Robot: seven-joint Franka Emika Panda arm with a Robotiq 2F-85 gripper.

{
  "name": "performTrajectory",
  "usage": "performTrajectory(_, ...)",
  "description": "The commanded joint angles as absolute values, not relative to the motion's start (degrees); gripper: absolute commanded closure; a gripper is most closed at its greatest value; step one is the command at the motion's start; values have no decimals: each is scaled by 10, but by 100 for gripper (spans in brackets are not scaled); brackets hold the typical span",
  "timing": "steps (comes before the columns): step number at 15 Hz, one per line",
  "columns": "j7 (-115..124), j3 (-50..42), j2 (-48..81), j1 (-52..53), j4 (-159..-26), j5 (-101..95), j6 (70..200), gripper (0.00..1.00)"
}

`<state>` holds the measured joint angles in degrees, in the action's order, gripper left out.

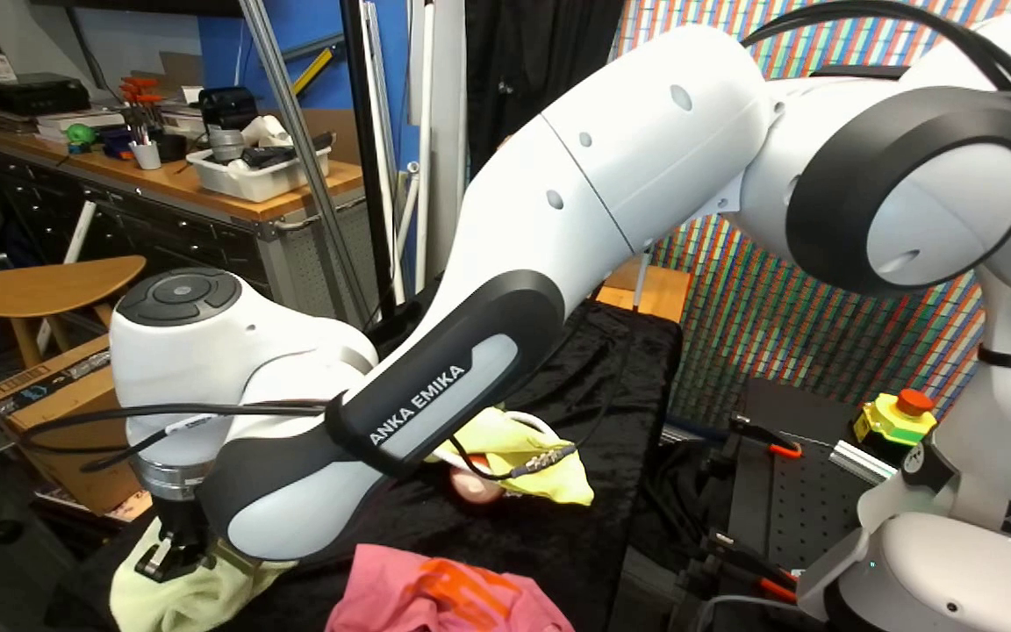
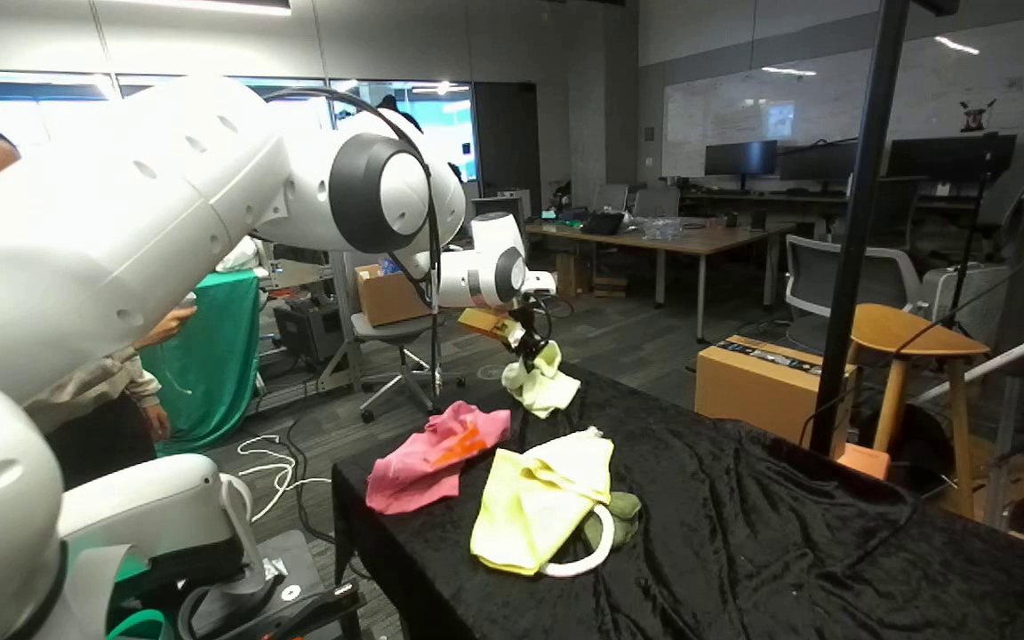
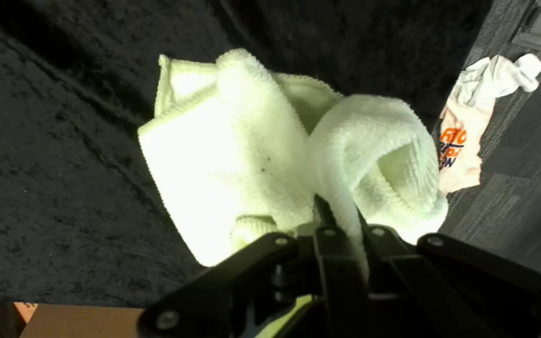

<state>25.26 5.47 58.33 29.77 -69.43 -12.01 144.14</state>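
My gripper (image 3: 340, 206) is shut on a narrow fold of a pale yellow-green cloth (image 3: 261, 150); the fold runs up between both fingers in the wrist view. The rest of the cloth spreads crumpled to either side over black velvet. In both exterior views the gripper (image 1: 174, 553) points down at this cloth (image 1: 176, 601), at the far end of the black-covered table (image 2: 743, 533). Whether the cloth still rests on the table cannot be told. Nearby lies a pink cloth (image 2: 410, 471) with an orange print.
A brighter yellow cloth (image 2: 534, 507) lies partly over a white ring-shaped handle (image 2: 592, 553), beside a green lump (image 2: 626, 520). A pale pink item with lettering (image 3: 467, 173) shows at the wrist view's right. A cardboard box (image 2: 765, 391) stands beyond the table edge; a person (image 2: 94, 409) is behind the arm.
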Motion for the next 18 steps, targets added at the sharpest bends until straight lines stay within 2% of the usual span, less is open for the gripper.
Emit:
performTrajectory(1,212,82,552,282,-714,-115,1434,94)
performTrajectory(6,250,53,483,287,-782,-133,1502,91)
performTrajectory(9,286,20,430,292,-837,-139,1555,93)
performTrajectory(18,473,-189,242,378,-1058,-222,1656,92)
